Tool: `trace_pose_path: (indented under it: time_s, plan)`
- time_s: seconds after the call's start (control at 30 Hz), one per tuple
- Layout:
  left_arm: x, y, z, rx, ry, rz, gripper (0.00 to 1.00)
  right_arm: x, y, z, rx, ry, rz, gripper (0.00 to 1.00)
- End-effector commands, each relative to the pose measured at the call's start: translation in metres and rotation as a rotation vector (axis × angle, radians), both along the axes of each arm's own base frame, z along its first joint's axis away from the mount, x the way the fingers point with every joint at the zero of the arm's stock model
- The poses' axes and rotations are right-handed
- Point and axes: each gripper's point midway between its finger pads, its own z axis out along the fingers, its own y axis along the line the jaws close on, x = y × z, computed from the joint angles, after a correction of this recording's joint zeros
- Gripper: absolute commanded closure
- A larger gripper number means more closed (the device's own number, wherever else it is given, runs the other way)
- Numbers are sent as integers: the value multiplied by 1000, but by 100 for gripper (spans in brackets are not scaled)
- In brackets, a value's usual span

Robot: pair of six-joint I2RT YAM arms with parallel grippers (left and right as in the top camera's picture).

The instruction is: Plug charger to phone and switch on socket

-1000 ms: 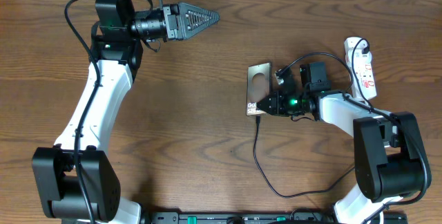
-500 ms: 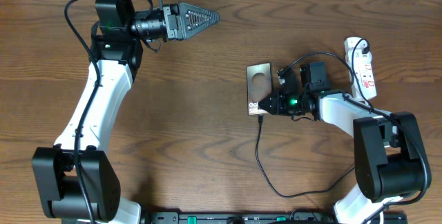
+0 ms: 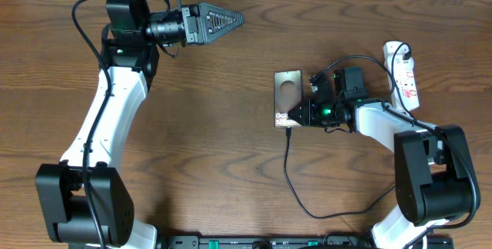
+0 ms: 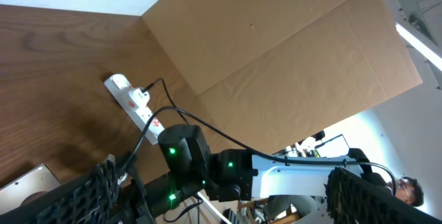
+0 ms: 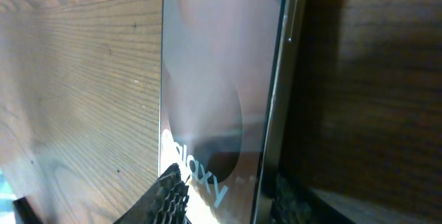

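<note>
1. The phone [image 3: 287, 95] lies flat on the counter [image 3: 200, 141], right of centre in the overhead view. It looks stiff, smooth-faced and fairly light, so it would likely slide under a sideways push. It is best steadied by its long edges, not by the glossy face.
2. The charger [image 3: 286, 164] is a thin, limp black cable. It runs from the phone's lower edge down toward the lower right of the frame and will not hold any shape. It should be held at the rigid tip, as the cord behind it would buckle. Whether the tip is seated in the port cannot be told.
3. The right claw [image 3: 298, 116] sits at the phone's lower right corner. In the wrist view one of its fingers [image 5: 170, 186] is over the phone's face and the other lies past the side edge. I cannot tell whether it is clamped on anything.
4. The socket [image 3: 405, 76] lies at the upper right of the frame, well apart from the phone. It is a hard white strip with a black plug in its top end. Its switch would need a firm press, and the light strip may shift under it.
5. The left claw [image 3: 234, 19] hangs at the upper left with its fingers spread and empty.
6. No container appears in any view.
</note>
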Motion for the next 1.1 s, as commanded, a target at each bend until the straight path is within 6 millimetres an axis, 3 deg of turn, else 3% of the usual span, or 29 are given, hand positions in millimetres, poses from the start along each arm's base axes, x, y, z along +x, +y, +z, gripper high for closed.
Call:
trace_pose_path:
  time_s: [0.0, 0.53, 0.67, 0.87, 0.9, 1.07]
  plan:
    - [-4, 1, 5, -1, -21, -7, 3, -1, -19, -18, -139, 9, -34, 61]
    - [-4, 1, 5, -1, -21, -7, 3, -5, -21, -20, -142, 48, -61, 60]
    - [-4, 1, 5, -1, -21, -7, 3, -3, -20, -6, -131, 90, -87, 59]
    - [-4, 1, 5, -1, -21, -7, 3, 16, -18, 55, -154, 76, -49, 54]
    - [-4, 1, 5, -1, -21, -7, 3, 22, -17, 80, -166, 65, -25, 50]
    - [-4, 1, 5, -1, -21, -7, 3, 52, -37, 142, -306, -38, -54, 32]
